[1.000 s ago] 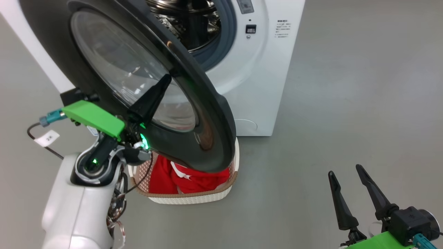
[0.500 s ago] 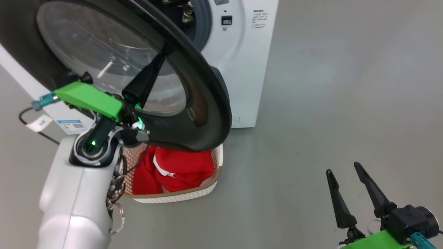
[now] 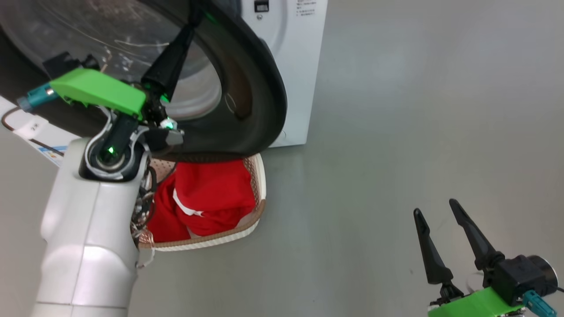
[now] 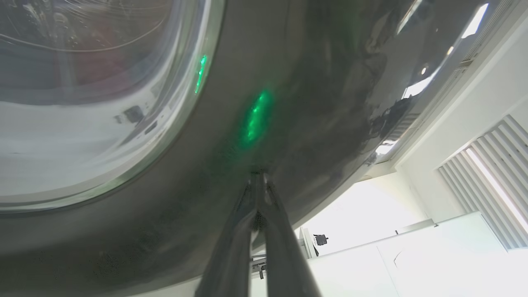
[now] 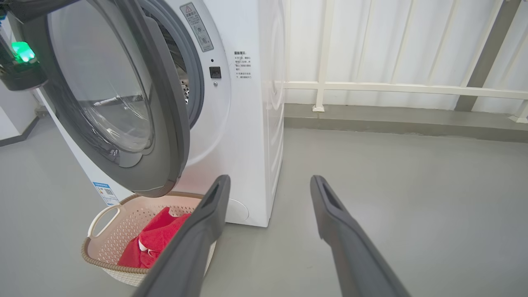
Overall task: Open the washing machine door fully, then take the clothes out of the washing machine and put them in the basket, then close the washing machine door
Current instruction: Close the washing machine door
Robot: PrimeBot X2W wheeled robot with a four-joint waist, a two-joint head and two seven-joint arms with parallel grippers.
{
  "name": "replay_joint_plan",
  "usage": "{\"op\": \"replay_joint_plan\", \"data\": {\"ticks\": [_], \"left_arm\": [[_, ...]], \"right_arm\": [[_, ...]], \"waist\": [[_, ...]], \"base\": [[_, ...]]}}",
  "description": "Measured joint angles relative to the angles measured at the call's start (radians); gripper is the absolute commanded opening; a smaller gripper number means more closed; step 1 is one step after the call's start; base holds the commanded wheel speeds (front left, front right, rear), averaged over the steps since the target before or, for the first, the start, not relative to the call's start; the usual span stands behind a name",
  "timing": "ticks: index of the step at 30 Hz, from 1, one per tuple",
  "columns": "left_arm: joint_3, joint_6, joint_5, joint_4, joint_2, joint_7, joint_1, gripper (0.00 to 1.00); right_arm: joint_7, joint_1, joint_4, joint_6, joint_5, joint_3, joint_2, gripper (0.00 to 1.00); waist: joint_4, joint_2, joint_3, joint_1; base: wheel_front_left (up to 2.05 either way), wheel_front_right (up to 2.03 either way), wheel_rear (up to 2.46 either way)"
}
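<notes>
Grey floor [image 3: 396,110] all round, w/ a white railing [image 5: 392,88] along the far wall. Far left stands the washing machine [image 5: 251,123], a white front-loader; its grey gasket [image 5: 196,82] & a bit of perforated drum [image 5: 184,88] show in the opening, and a small blue label [image 5: 103,193] sits low on the front. Partway open, the washing machine door [image 3: 260,88] is swung out toward the near side, w/ a glossy black rim round a clear glass bowl. On the floor just in front of the machine is the basket [image 3: 260,207], directly under the door's lower edge. It's cream, perforated, w/ a brown rim. Inside it lie the clothes [image 3: 207,193]: red fabric w/ white trim, heaped.

Left tool [image 4: 258,178]: fingers pressed tight together, nothing betw. them, tips against the door's black rim on the outer face, beside the glass. A green glow [image 4: 255,115] reflects on the rim just beyond the tips.

Right tool [image 3: 434,207]: fingers spread wide, empty, at near right over the floor, well apart from machine, door & basket, pointing toward the far side.
</notes>
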Motion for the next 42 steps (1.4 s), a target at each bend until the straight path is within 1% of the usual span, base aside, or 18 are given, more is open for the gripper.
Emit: {"op": "replay_joint_plan", "data": {"ticks": [6,17,29,37,40,42], "left_arm": [[0.019,-0.007,-0.001,0.021,0.0,-0.012,-0.049,0.0],[0.038,-0.007,-0.001,0.088,0.002,-0.03,-0.142,0.0],[0.079,-0.007,-0.013,0.102,0.023,-0.038,-0.17,0.0],[0.094,-0.007,-0.03,0.087,0.021,-0.02,-0.168,0.0],[0.105,-0.007,-0.083,0.059,0.014,0.002,-0.156,0.0],[0.107,-0.007,-0.094,0.049,0.01,0.008,-0.151,0.0]], "right_arm": [[0.0,-0.035,-0.001,0.0,0.0,0.004,0.0,1.0],[-0.001,-0.06,0.015,0.0,0.001,0.026,0.0,1.0],[-0.002,-0.081,0.034,0.0,0.005,0.03,0.0,1.0],[-0.003,-0.081,0.033,0.0,0.012,0.026,0.0,1.0],[-0.003,-0.081,0.033,0.0,0.012,0.024,0.0,1.0],[-0.003,-0.081,0.033,0.0,0.012,0.024,0.0,1.0]], "waist": [[-0.02,0.0,0.035,0.0],[-0.055,0.0,0.083,0.0],[-0.098,0.0,0.097,0.0],[-0.095,0.0,0.096,0.0],[-0.085,0.0,0.089,0.0001],[-0.081,0.0,0.086,0.0001]], "base": [[0.0,0.0,0.0],[0.0,0.0,0.0],[0.0,0.0,0.0],[0.0,0.0,0.0],[0.0,0.0,0.0],[0.0,0.0,0.0]]}}
